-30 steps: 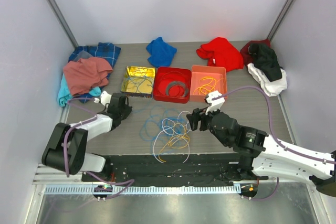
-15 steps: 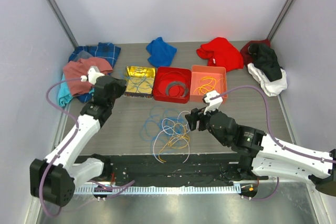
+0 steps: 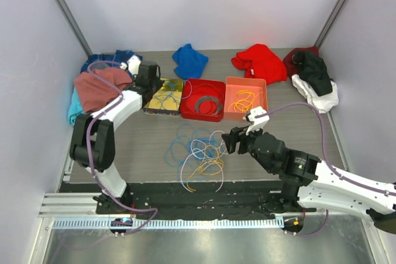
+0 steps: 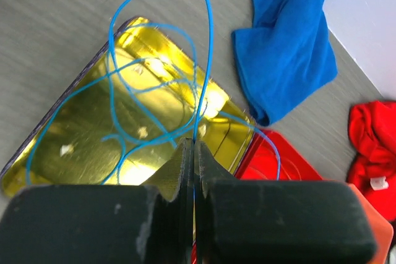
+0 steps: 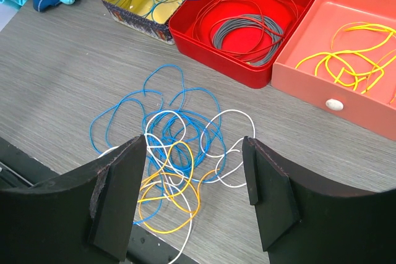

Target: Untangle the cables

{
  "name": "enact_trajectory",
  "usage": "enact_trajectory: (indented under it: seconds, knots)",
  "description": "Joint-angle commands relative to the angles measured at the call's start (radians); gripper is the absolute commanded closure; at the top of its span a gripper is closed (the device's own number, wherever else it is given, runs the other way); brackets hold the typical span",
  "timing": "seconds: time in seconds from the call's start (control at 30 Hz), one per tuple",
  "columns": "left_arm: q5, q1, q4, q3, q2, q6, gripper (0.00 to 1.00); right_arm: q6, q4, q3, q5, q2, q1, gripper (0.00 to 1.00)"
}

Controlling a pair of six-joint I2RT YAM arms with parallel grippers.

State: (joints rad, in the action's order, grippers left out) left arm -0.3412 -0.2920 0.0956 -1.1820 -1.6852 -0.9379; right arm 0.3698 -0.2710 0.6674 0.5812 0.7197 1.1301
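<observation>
Three trays: gold tin (image 4: 74,153) left of red tray (image 5: 216,60), orange tray (image 5: 303,91) right of it, likely one per colour; right gripper (image 5: 193,153) spread over tangle (image 5: 167,134) in front of red tray, presumably for next pick; blue, white, yellow strands, count unclear; left gripper (image 4: 194,153) pinches one blue cable (image 4: 209,41) over tin.

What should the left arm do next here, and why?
Probably open the left gripper and let go. It is shut on a blue cable whose loops lie mostly over the gold tin below, so releasing should drop it there.
</observation>
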Motion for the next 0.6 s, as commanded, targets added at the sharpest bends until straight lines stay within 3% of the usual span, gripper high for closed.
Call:
enact_trajectory:
  seconds: [0.0,0.23,0.57]
  knots:
    - [-0.039,0.005,-0.005,-0.165,-0.082,0.057,1.0,0.008,0.0,0.003,0.032,-0.012,-0.004,0.29]
    - [-0.12,0.024,0.001,-0.252,-0.101,0.126,1.0,0.004,-0.005,0.004,0.035,-0.009,-0.004,0.29]
    - [-0.343,0.021,0.015,-0.226,0.054,0.427,1.0,0.0,0.026,0.003,0.022,0.024,-0.006,0.29]
